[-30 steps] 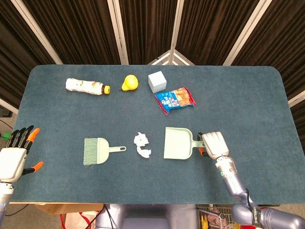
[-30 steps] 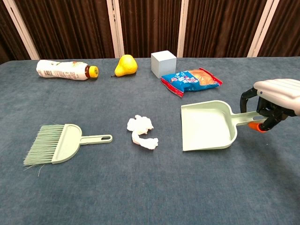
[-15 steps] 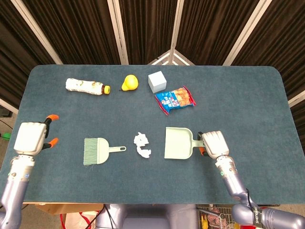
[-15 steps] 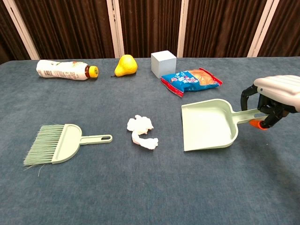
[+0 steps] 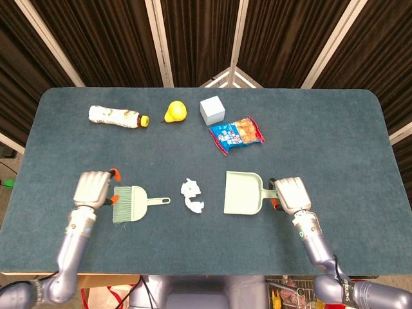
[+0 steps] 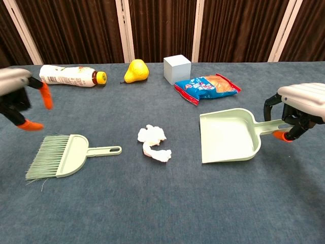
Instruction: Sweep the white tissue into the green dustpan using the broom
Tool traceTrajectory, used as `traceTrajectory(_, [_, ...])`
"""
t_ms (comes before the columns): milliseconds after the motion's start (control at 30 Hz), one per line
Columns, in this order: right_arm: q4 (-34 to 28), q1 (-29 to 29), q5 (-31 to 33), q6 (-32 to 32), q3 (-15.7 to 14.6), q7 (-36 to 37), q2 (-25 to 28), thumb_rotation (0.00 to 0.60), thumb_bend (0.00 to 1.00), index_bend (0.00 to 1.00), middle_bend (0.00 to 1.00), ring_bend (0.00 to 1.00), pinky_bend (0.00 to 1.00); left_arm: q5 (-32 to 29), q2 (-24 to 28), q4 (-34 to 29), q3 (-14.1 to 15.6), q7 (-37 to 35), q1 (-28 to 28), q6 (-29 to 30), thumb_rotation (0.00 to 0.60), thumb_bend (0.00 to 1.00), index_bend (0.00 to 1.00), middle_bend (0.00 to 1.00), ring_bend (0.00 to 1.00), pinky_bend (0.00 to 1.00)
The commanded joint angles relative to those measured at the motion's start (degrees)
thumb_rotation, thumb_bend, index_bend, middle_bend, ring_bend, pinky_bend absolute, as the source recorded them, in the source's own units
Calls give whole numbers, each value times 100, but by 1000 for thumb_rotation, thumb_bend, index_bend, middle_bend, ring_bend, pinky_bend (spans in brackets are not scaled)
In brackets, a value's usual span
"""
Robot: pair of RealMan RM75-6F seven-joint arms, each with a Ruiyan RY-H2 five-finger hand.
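The crumpled white tissue [image 5: 192, 196] [image 6: 153, 143] lies mid-table. Left of it the green broom [image 5: 132, 203] [image 6: 66, 156] lies flat, bristles to the left and handle toward the tissue. My left hand [image 5: 93, 188] [image 6: 19, 99] hovers just left of and behind the bristles, blurred in the chest view, fingers apart and holding nothing. To the tissue's right sits the green dustpan [image 5: 243, 193] [image 6: 228, 136], its mouth facing the tissue. My right hand [image 5: 291, 193] [image 6: 299, 107] grips the dustpan's handle, fingers curled around it.
Along the far side lie a plastic bottle [image 5: 116, 116], a yellow pear [image 5: 175, 112], a grey cube [image 5: 212, 110] and a blue-and-red snack bag [image 5: 236, 134]. The blue table [image 5: 335, 129] ends close to both forearms at the near edge.
My left hand has swung in from the table's left edge to just beside the broom's bristles. The dustpan has shifted slightly right with my right hand.
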Motion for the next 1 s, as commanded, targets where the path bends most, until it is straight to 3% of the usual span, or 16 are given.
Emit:
traceTrajectory(33, [27, 0, -23, 9, -20, -12, -9, 600, 528, 815, 976, 995, 927, -231, -324, -60, -5, 244, -239, 97, 600, 316, 428, 1000, 1000, 1000])
traceTrajectory(433, [74, 89, 105, -93, -6, -130, -40, 600, 528, 815, 976, 995, 927, -700, -1103, 262, 71, 949, -734, 441, 600, 320, 440, 1000, 1000, 1000])
traceTrajectory(1000, [176, 85, 39, -128, -35, 42, 5, 600, 528, 815, 976, 996, 927, -1212, -1902, 1047, 99, 1117, -1062, 489, 600, 361, 415, 1000, 1000, 1000])
